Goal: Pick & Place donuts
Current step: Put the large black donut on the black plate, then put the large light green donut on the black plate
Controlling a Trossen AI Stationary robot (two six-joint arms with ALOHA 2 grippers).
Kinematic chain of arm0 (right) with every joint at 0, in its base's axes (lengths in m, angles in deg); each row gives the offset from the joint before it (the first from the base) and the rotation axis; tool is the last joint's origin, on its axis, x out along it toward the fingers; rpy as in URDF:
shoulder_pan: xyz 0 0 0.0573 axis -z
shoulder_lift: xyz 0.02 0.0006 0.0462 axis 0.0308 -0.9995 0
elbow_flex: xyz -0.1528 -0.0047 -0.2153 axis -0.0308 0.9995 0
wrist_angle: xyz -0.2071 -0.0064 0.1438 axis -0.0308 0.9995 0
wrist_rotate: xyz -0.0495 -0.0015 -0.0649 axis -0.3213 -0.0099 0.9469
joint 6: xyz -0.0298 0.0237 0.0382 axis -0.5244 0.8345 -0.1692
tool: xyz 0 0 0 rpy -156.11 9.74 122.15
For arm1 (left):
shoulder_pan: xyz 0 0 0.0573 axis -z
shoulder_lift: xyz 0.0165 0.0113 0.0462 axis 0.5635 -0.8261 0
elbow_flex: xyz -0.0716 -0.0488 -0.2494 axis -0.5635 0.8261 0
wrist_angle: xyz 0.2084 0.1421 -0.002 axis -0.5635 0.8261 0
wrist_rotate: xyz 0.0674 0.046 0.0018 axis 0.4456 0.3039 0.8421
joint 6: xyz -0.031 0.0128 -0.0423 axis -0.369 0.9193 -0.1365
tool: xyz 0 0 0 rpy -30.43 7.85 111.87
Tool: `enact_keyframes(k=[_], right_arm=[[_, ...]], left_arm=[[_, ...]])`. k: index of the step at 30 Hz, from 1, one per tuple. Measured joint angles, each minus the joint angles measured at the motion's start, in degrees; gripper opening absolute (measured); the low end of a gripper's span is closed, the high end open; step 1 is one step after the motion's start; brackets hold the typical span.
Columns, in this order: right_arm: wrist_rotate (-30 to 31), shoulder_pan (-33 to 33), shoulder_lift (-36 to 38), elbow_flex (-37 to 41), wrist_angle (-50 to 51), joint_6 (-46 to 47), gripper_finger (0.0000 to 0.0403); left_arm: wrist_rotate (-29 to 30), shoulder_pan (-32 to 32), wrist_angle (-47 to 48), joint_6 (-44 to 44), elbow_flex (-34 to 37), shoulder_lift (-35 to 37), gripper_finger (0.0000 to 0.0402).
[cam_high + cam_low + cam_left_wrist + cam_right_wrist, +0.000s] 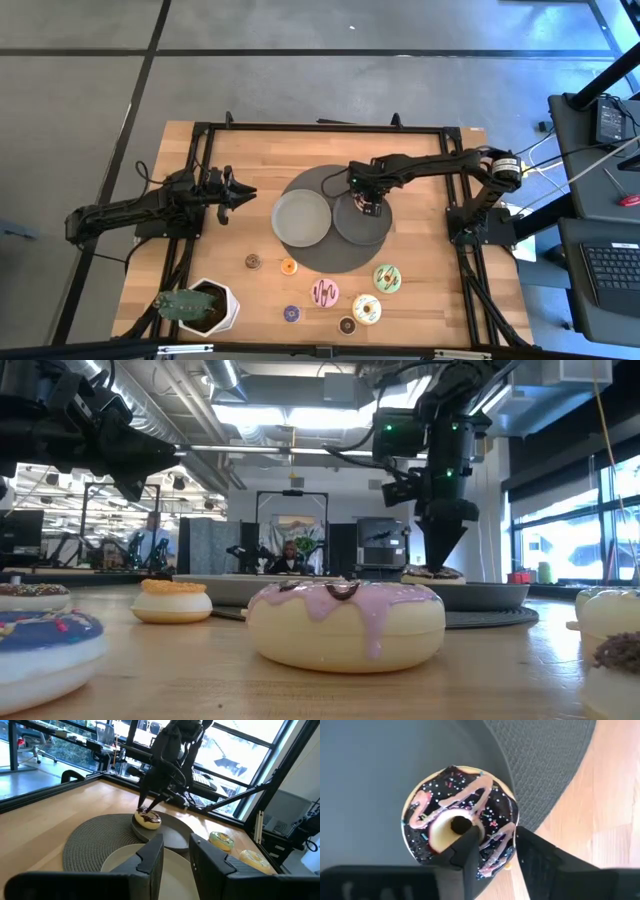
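Observation:
The chocolate donut [460,815], with pink drizzle and sprinkles, lies flat on the right grey plate [352,228]. My right gripper [497,832] stands over it, pointing down, and is opening around it; the low view shows the right gripper [440,558] the same way. My left gripper [240,190] is open and waits to the left of the plates, touching nothing. Lying on the wood near the table's near edge are the green [387,278], pink [324,292] and cream [365,309] donuts. The mini brown [253,261], orange [288,266], purple [291,313] and dark [347,325] donuts lie there too. My right gripper is opening around the chocolate donut's ring wall [497,822] with one finger [467,845] in the centre hole and the other [532,852] outside the rim. The fingers come from above, pointing down. The donut lies flat with its underside on the right grey plate.
Two grey plates, the left plate [300,217] bare, sit on a dark round mat [325,262] in the table's middle. A potted plant [200,305] stands at the near left corner. A black frame [320,127] runs round the table's edges.

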Motion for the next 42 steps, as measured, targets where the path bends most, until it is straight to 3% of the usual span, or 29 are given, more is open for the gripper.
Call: enact_keyframes(k=[15,21,23,33,42], right_arm=[[-2.76,-5.61,7.33,-5.00,0.90,3.23,0.0157],[-16.70,-13.77,11.32,-5.27,2.45,6.76,0.0157],[-18.01,-17.15,11.47,-5.29,2.51,10.16,0.0157],[-15.03,-32.86,11.07,4.06,1.33,22.07,0.0157],[-11.75,-39.89,11.03,13.68,-11.53,28.72,0.0153]], left_arm=[[0.05,0.00,0.00,0.00,0.00,0.00,0.0088],[0.04,0.00,-0.02,0.00,0.02,0.00,0.0088],[0.07,0.00,-0.02,0.00,0.00,0.00,0.0088],[0.07,0.00,-0.02,0.00,0.01,0.00,0.0088],[0.09,0.00,-0.02,0.00,0.01,0.01,0.0088]])
